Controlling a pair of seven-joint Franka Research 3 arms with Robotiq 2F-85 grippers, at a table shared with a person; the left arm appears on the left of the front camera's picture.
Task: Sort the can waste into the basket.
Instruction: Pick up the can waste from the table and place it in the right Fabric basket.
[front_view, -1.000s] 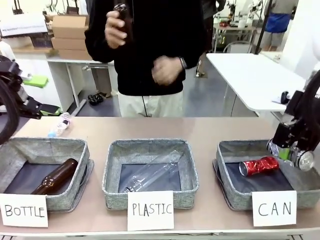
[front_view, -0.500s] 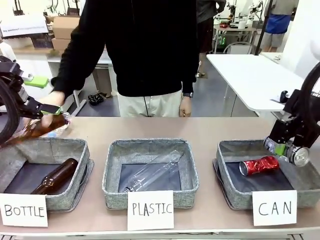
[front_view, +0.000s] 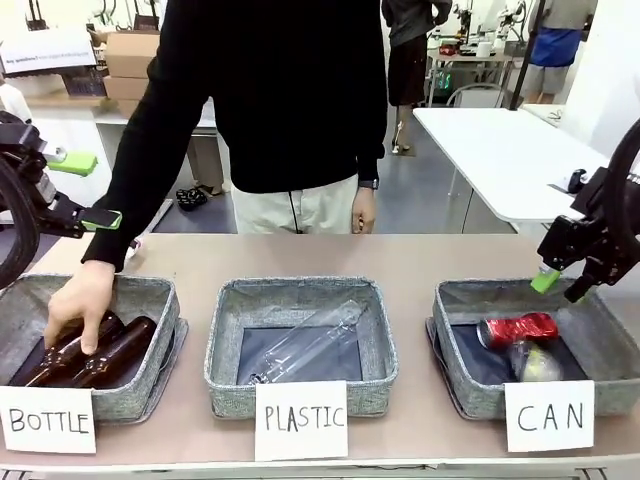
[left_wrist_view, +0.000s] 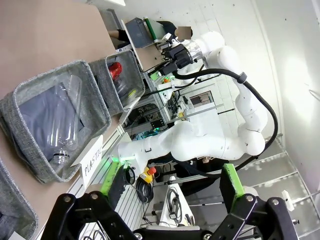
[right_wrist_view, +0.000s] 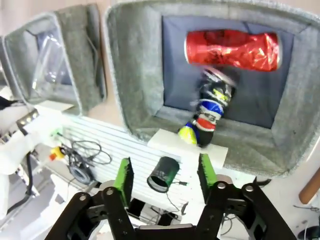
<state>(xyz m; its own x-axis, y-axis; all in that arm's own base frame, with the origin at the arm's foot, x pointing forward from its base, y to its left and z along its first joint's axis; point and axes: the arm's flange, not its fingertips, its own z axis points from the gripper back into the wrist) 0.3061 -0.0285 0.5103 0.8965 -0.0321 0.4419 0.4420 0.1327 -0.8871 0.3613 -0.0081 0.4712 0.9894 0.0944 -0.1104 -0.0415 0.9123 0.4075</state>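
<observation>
Landmark: the CAN basket (front_view: 455, 345), grey woven fabric with a dark lining, rightmost of three baskets on the tabletop (front_view: 400, 255).
Red can (front_view: 518, 328): lies crushed on the CAN basket's lining toward its far side, as it did a second ago.
Silver-grey can (front_view: 535, 362): a second ago it was in the right claw above the CAN basket's right wall; now it lies inside the CAN basket, just nearer than the red can, its blue, yellow and red print plain in the right wrist view (right_wrist_view: 210, 112).
Right claw (front_view: 565, 283): released and holding nothing, jaws apart, now higher above the CAN basket's far right corner than a second ago.
Left claw (front_view: 88, 190): spread wide with nothing between the pads, well to the left of the CAN basket, unmoved.
Person's hand (front_view: 78, 305): earlier raised with a brown bottle; now down in the BOTTLE basket (front_view: 165, 320), the one farthest from the CAN basket, resting on a second brown bottle (front_view: 70, 350) beside the first (front_view: 125, 350).
PLASTIC basket (front_view: 300, 290): next to the CAN basket, clear plastic bottle (front_view: 305, 345) unchanged.
</observation>
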